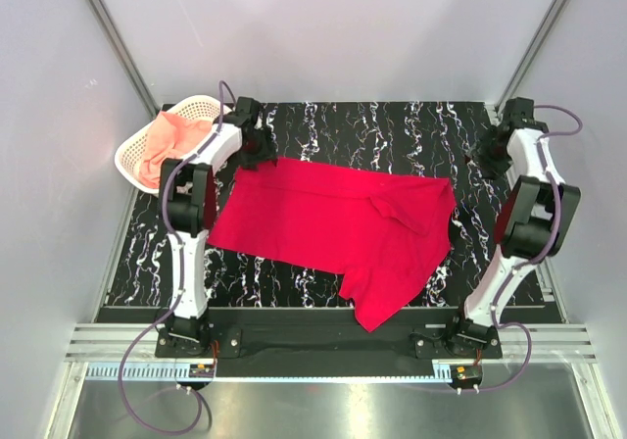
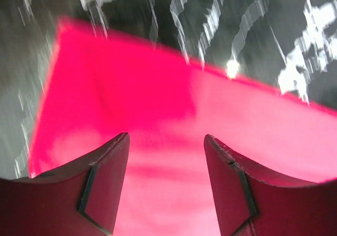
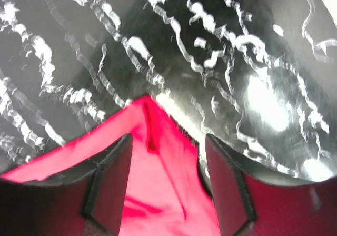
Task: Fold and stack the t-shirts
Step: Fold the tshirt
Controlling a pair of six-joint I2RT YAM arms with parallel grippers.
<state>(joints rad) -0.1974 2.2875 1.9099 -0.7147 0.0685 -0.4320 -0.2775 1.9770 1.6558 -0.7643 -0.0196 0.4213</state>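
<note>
The crimson red t-shirt point(image 1: 338, 225) lies spread on the black marbled table point(image 1: 392, 130), with one flap folded over at its right side and a part hanging toward the near edge. The salmon-pink t-shirt point(image 1: 167, 143) is bunched in the white basket point(image 1: 132, 165). My left gripper point(image 1: 263, 153) hovers at the red shirt's far left corner. In the left wrist view it point(image 2: 166, 137) stands open, with red cloth point(image 2: 158, 104) below it. My right gripper point(image 1: 483, 155) is off the shirt's far right corner. In the right wrist view it point(image 3: 168, 137) is open over a red corner point(image 3: 152, 120).
The white lattice basket sits at the table's far left corner, right next to the left arm. Grey walls with metal posts close the cell in at the back and sides. A metal rail point(image 1: 323, 365) runs along the near edge under the arm bases.
</note>
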